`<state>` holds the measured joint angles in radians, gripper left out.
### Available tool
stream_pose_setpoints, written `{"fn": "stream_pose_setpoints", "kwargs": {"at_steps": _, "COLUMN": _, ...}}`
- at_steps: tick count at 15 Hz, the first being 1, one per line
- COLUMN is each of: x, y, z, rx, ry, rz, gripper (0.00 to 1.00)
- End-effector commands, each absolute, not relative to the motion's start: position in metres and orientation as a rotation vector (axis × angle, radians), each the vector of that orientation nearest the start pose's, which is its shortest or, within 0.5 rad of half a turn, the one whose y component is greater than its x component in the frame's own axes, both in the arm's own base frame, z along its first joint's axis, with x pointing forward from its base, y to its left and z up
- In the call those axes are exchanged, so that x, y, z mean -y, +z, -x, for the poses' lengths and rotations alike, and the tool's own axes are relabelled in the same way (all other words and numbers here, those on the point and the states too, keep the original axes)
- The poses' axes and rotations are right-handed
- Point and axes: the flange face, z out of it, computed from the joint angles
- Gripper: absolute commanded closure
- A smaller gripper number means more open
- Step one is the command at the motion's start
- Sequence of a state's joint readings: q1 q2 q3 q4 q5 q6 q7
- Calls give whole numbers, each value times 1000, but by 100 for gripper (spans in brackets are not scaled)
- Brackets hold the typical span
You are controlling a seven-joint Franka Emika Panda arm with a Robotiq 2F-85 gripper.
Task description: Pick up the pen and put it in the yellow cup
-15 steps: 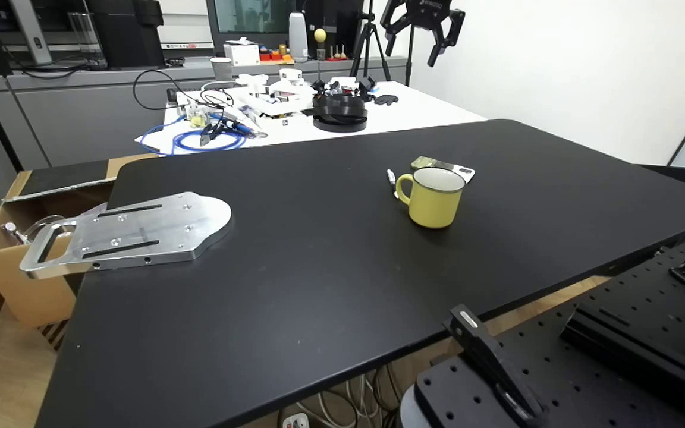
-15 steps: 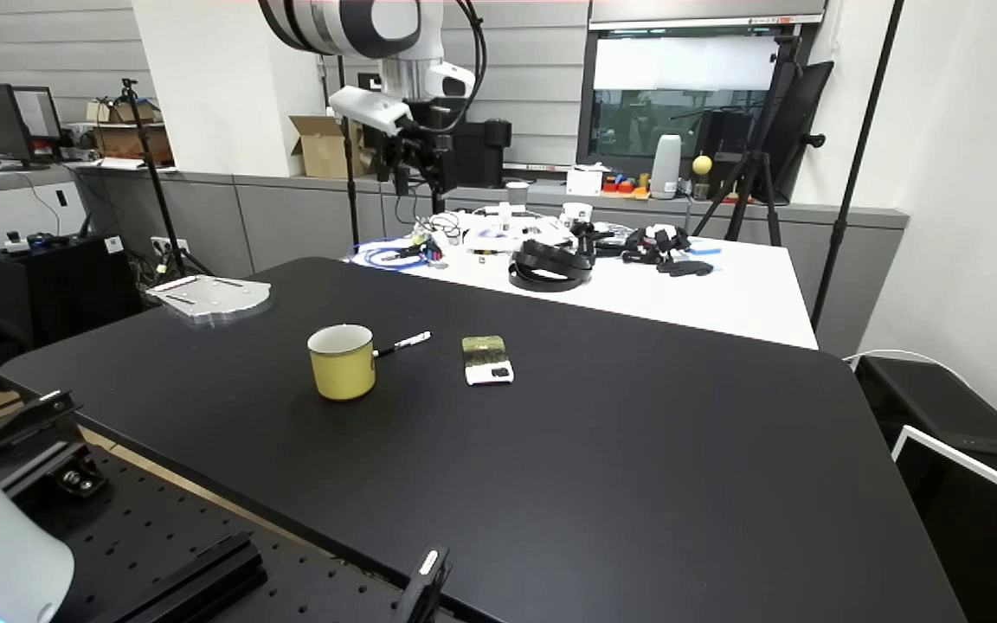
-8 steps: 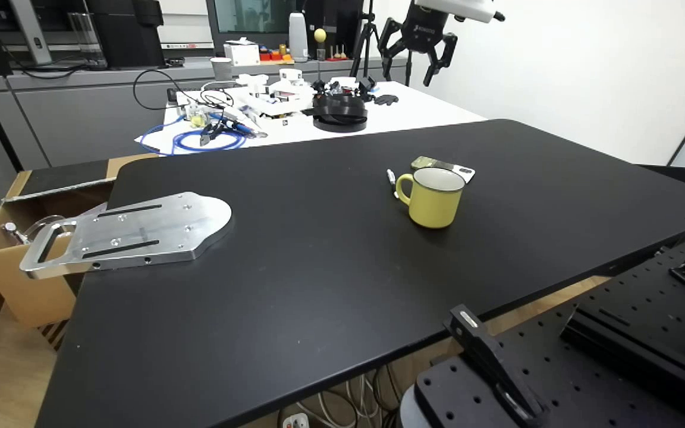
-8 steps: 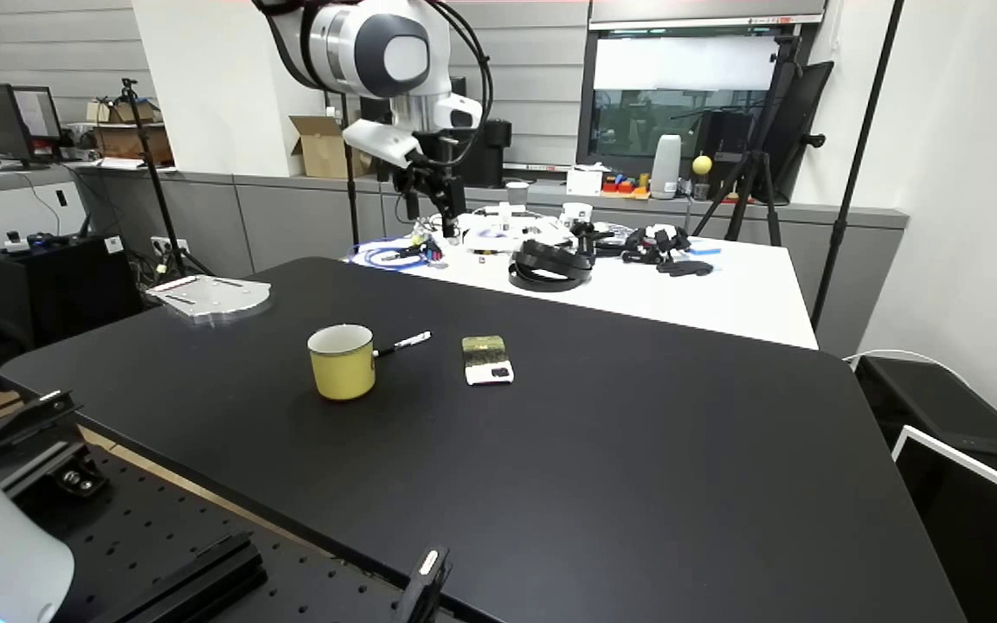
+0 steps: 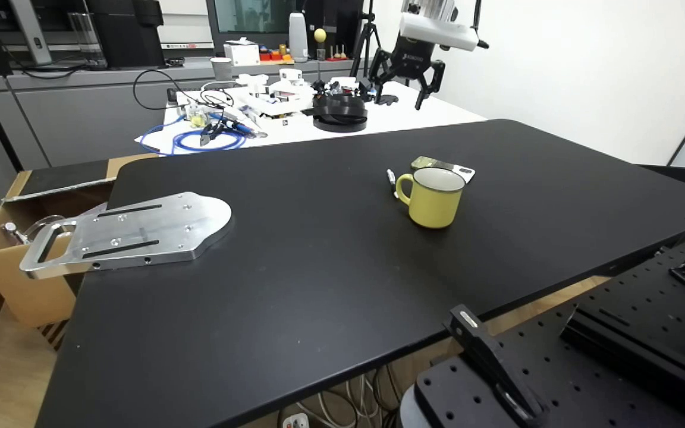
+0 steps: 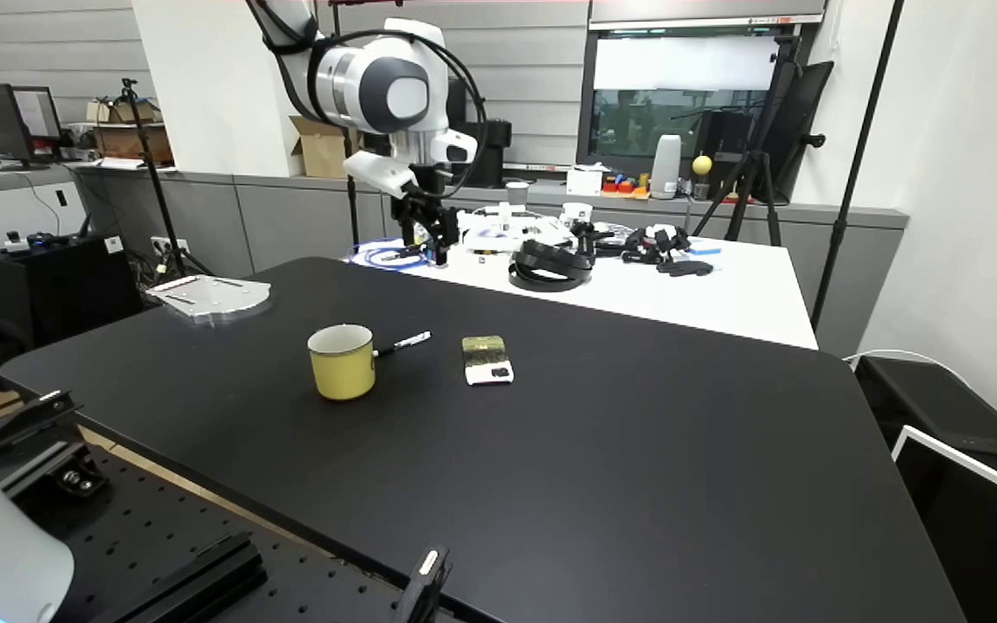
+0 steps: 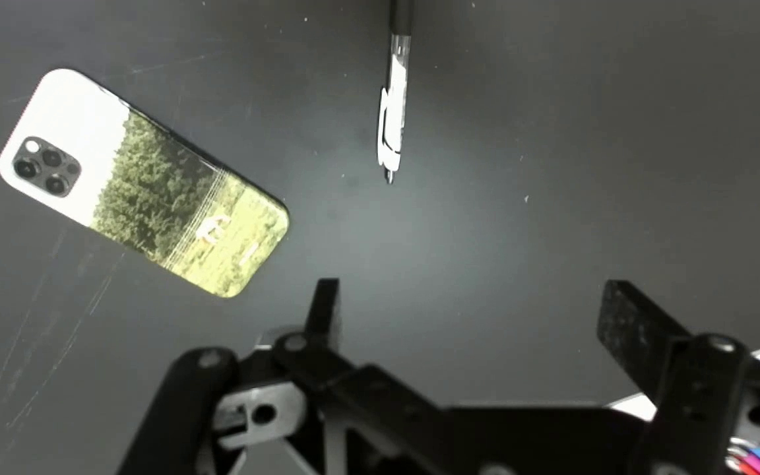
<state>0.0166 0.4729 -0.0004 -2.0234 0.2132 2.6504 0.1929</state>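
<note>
The yellow cup [image 5: 434, 205] stands upright on the black table in both exterior views [image 6: 343, 368]. It is out of the wrist view. The pen [image 5: 391, 178], white and black, lies flat beside the cup. In an exterior view [image 6: 405, 343] the cup hides its near end. In the wrist view the pen [image 7: 395, 109] lies ahead of the jaws, its black end cut off by the top edge. My gripper [image 5: 399, 101] is open and empty, high above the table's far side, beyond the pen. It also shows in an exterior view [image 6: 426, 249] and the wrist view [image 7: 472, 287].
A phone with a landscape-print back [image 7: 146, 185] lies near the pen, also seen in both exterior views [image 6: 487, 359]. A metal plate [image 5: 140, 229] overhangs a table edge. A white table [image 6: 628, 298] with cables and parts adjoins behind.
My gripper has moved down in both exterior views, with more of the arm coming into sight, and stays open. The cup, pen and phone have not moved.
</note>
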Motion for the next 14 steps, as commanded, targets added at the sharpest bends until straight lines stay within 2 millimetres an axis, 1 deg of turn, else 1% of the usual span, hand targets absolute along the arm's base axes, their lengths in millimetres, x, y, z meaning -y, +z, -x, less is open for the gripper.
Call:
{"fn": "stream_pose_setpoints", "kwargs": {"at_steps": 1, "x": -14, "y": 206, "z": -623, "rx": -568, "ry": -183, "rz": 2964, "gripper": 0}}
{"fn": "stream_pose_setpoints", "kwargs": {"at_steps": 6, "x": -23, "y": 176, "z": -620, "rx": -567, "ry": -213, "rz": 2958, "gripper": 0}}
{"fn": "stream_pose_setpoints", "kwargs": {"at_steps": 14, "x": -22, "y": 139, "z": -613, "rx": -606, "ry": -178, "rz": 2965, "gripper": 0}}
